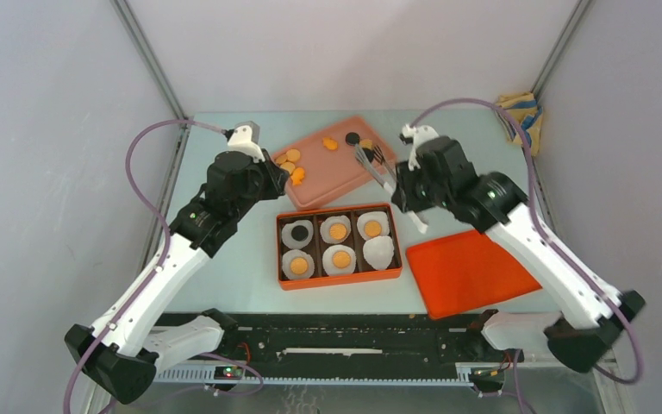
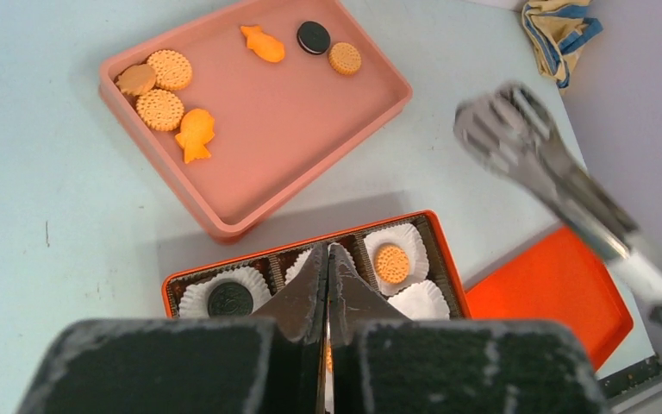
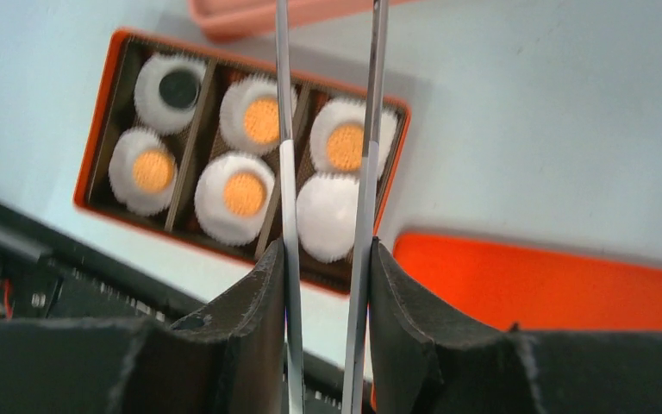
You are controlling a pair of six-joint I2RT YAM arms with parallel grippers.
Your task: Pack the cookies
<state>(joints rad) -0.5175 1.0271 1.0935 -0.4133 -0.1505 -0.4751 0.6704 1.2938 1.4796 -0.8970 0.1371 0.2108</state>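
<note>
Loose cookies lie in a pink tray (image 1: 327, 172): several orange ones (image 2: 159, 109) at its left end, and a black one (image 2: 314, 36) and an orange one (image 2: 344, 58) at its far end. An orange six-cell box (image 1: 339, 282) holds paper cups with one black cookie (image 1: 297, 233) and several orange ones (image 1: 341, 258). The near right cup (image 1: 379, 252) is empty. My left gripper (image 1: 280, 178) is shut and empty, above the tray's left edge. My right gripper (image 1: 396, 185) is shut on metal tongs (image 1: 372, 161); their tips, holding a black cookie, are over the tray's right end.
The orange box lid (image 1: 470, 272) lies flat to the right of the box. A yellow and blue cloth (image 1: 520, 116) sits at the back right corner. The arm bases and a black rail run along the near edge.
</note>
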